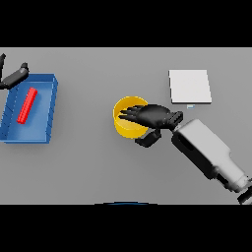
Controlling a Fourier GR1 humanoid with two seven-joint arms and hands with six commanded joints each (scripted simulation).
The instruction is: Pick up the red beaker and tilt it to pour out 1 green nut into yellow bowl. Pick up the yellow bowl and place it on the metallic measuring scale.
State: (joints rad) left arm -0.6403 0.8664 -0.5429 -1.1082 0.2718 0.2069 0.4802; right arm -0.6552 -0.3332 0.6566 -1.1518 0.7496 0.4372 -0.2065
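Plain grey table fills the view — evenly lit, seemingly shadowless.

Near the table's middle, a yellow bowl — right hand laid over its rim, fingers straight across the opening, thumb curled outside the wall. Toward the right back edge, a pale flat scale. By the left edge, a blue tray holding a red beaker lying flat — left hand at its far corner, fingers relaxed.
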